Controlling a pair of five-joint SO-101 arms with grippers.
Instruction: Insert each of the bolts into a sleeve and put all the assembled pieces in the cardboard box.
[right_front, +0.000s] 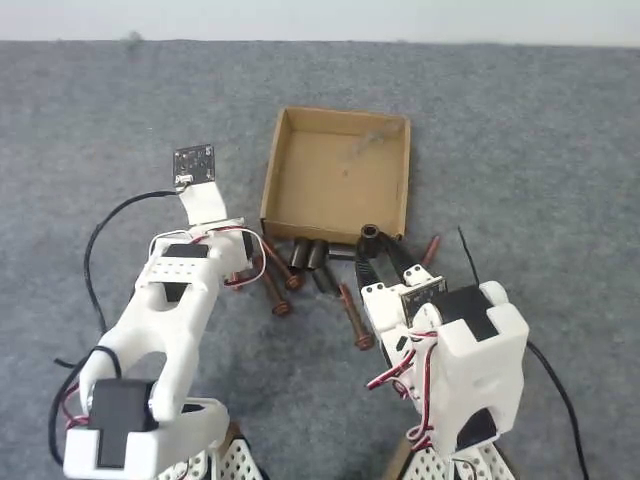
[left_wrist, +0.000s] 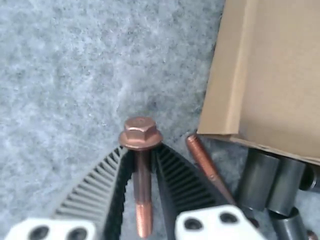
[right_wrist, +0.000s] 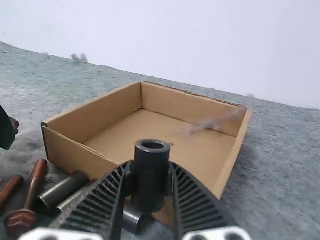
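Bolt (left_wrist: 142, 175) noted pinched in my left gripper (left_wrist: 142, 149); my right gripper (right_wrist: 150, 169) clamps an upright sleeve (right_wrist: 150, 157) near the cardboard box (right_wrist: 85, 117).

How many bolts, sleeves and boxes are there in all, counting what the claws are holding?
copper bolt: 5
dark sleeve: 5 that show clearly
cardboard box: 1
total: 11

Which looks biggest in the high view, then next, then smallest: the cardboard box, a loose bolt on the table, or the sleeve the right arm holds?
1. cardboard box, by far.
2. loose bolt.
3. sleeve in the right gripper, though it stands on end toward the camera, so its length is hidden.
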